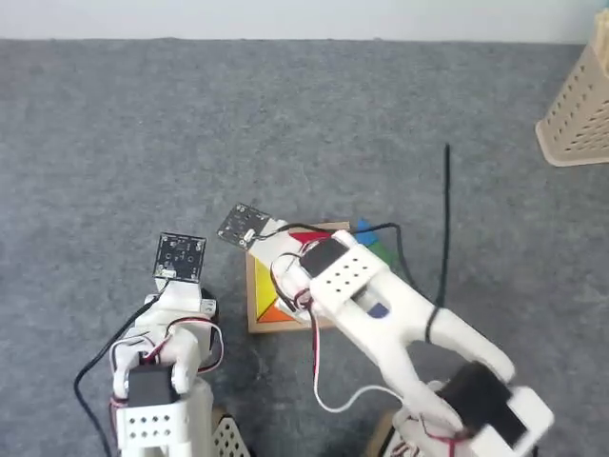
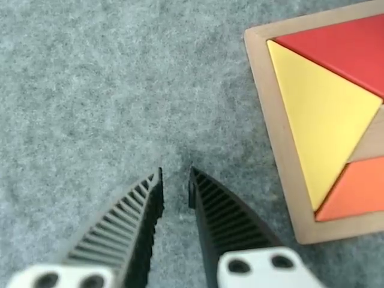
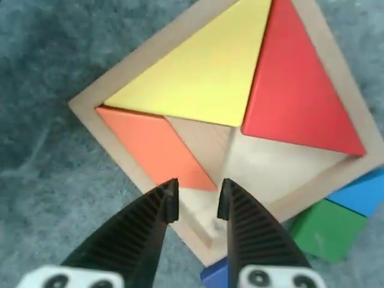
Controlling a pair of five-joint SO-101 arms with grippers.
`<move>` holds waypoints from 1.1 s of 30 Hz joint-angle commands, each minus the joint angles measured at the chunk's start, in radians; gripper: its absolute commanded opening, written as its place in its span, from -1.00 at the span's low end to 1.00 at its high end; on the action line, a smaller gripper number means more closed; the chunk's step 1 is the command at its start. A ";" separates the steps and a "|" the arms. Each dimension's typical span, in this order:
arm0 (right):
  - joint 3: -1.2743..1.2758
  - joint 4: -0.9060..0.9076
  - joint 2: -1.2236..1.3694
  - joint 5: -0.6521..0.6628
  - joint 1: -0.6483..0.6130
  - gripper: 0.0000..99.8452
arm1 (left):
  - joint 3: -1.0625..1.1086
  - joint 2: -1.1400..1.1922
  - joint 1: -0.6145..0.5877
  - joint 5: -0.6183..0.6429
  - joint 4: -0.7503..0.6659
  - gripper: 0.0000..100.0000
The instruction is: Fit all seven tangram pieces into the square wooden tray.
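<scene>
Status: the tray (image 2: pixel 278 120) lies toward the near edge of the grey surface (image 2: pixel 90 72), part filled. The yellow triangle (image 3: pixel 198 78) and red triangle (image 3: pixel 294 90) are seated along two of its edges, with the orange piece (image 3: pixel 156 144) in the corner next to the yellow. A small wood-coloured triangle sits between the yellow and orange pieces; the rest of the floor (image 3: pixel 258 162) is bare wood. The green piece (image 3: pixel 327 231) and a blue piece (image 3: pixel 360 192) lie outside, touching or just beside the rim. More blue (image 3: pixel 213 276) sits near another corner; whether it is a separate piece cannot be told. The right gripper (image 3: pixel 198 186) hangs over the bare floor, jaws narrowly apart and holding nothing, one tip just beside the orange piece. The left gripper (image 2: pixel 176 174) is over the surface beside the tray, jaws likewise a little apart and empty. Risks, as judged: a descent here could nudge the orange piece askew and spoil the remaining gap. The rim may block a finger from getting around the loose pieces. The unanchored tray could slide under any push.
</scene>
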 commanded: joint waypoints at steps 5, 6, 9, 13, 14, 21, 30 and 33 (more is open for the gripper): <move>-0.040 0.104 -0.140 0.091 0.255 -0.74 | -0.008 -0.023 0.002 0.008 0.000 -0.86; -0.043 0.108 -0.136 0.100 0.311 -0.74 | -0.008 -0.023 0.002 0.008 0.000 -0.86; -0.048 0.111 -0.099 0.138 0.437 -0.74 | -0.008 -0.023 0.002 0.008 0.000 -0.86; -0.046 0.111 -0.025 0.140 0.493 -0.74 | -0.008 -0.023 0.002 0.008 0.000 -0.86; -0.044 0.111 -0.007 0.137 0.495 -0.74 | -0.008 -0.023 0.002 0.008 0.000 -0.86; -0.048 0.048 0.065 0.118 0.490 -0.62 | -0.008 -0.023 0.002 0.008 0.000 -0.86; -0.052 -0.062 0.071 0.183 0.430 -0.49 | -0.008 -0.023 0.002 0.008 0.000 -0.86; -0.049 -0.068 0.073 0.238 0.421 -0.49 | -0.008 -0.023 0.002 0.008 0.000 -0.86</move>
